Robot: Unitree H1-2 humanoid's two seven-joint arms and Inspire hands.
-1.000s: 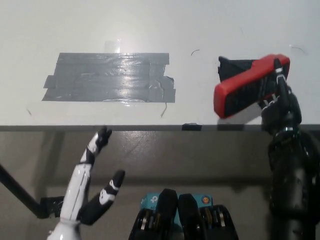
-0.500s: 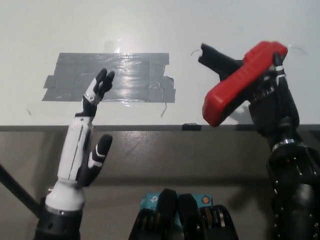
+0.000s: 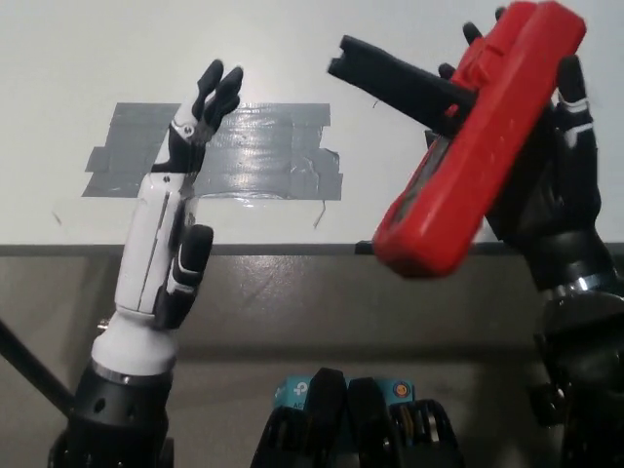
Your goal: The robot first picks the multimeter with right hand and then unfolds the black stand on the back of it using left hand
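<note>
White tabletop [image 3: 78, 58] fills the far half of the view, with a patch of grey tape strips [image 3: 263, 161] stuck near its front edge. At the right, the black right hand [image 3: 546, 185] is wrapped around a red multimeter [image 3: 478, 146] and holds it tilted, well above the tabletop — a black stand [image 3: 390, 78] juts out from it toward the left. White left hand [image 3: 166, 234] is raised at the left, fingers spread, holding nothing

open air separates left robot hand [image 3: 166, 234] from multimeter [image 3: 478, 136].
</note>
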